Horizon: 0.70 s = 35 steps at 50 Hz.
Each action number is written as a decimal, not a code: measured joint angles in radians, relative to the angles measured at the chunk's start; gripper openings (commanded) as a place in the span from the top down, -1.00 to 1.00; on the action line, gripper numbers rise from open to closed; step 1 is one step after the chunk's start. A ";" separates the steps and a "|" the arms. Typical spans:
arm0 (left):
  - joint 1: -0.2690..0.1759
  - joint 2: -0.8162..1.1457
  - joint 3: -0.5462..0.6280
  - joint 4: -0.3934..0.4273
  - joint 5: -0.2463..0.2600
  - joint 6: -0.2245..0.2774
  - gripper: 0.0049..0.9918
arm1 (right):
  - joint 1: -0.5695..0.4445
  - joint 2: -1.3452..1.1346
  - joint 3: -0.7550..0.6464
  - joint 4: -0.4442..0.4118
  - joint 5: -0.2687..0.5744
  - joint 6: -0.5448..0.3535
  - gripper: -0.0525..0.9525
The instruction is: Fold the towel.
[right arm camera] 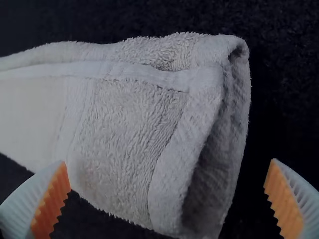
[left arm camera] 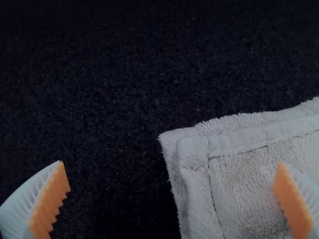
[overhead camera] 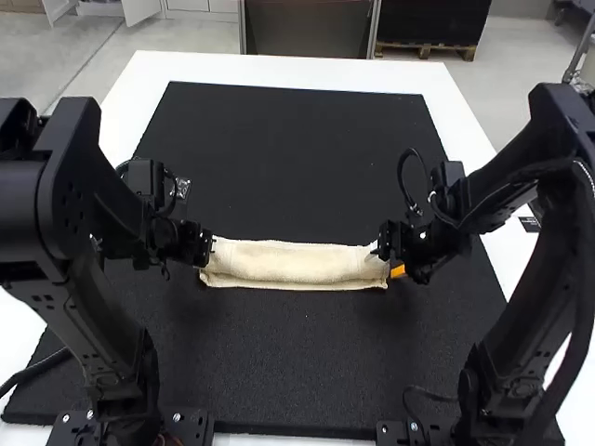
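Towel (overhead camera: pixel 293 262) on blk mat (overhead camera: pixel 297 362), mid-table, btwn grippers — folded over into long narrow strip running L–R. R end: layers gape, loose fold at edge. L end: hemmed corner lies flatter, layers slightly offset.

L gripper (overhead camera: pixel 206 248) at strip's L end, fingers wide apart, one over towel, other over mat. R gripper (overhead camera: pixel 383 243) at R end — fingers also apart, nothing clamped.

In the high view, the towel (overhead camera: pixel 293 264) lies crosswise at the centre of the frame, on the mat (overhead camera: pixel 297 158), which lies on the table (overhead camera: pixel 279 69). I have my left gripper (overhead camera: pixel 203 247) by the towel's left end, my right gripper (overhead camera: pixel 385 243) by its right end.
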<state>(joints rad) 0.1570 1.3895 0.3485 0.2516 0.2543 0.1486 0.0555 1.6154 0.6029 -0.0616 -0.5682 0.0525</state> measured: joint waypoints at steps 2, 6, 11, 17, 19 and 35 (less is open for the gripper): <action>0.000 0.000 0.000 0.000 0.000 0.000 -0.93 | 0.002 0.000 0.001 0.001 0.000 0.004 -0.90; 0.000 0.000 0.000 0.000 0.000 0.000 -0.93 | 0.006 0.000 0.001 0.004 0.000 0.012 -0.90; 0.000 0.000 0.000 0.000 0.000 0.000 -0.93 | 0.022 0.005 0.011 0.003 0.004 0.021 -0.90; 0.000 0.000 0.000 -0.001 0.000 0.000 -0.93 | 0.023 0.010 0.020 -0.004 0.001 0.032 -0.90; 0.000 0.000 0.000 -0.001 0.000 0.000 -0.93 | 0.031 0.013 0.021 0.000 -0.013 0.035 -0.90; 0.000 0.000 0.000 -0.004 0.000 0.000 -0.93 | 0.051 0.021 0.023 0.003 -0.030 0.045 -0.89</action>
<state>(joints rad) 0.1570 1.3895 0.3485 0.2474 0.2546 0.1486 0.1062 1.6360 0.6254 -0.0589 -0.5983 0.0978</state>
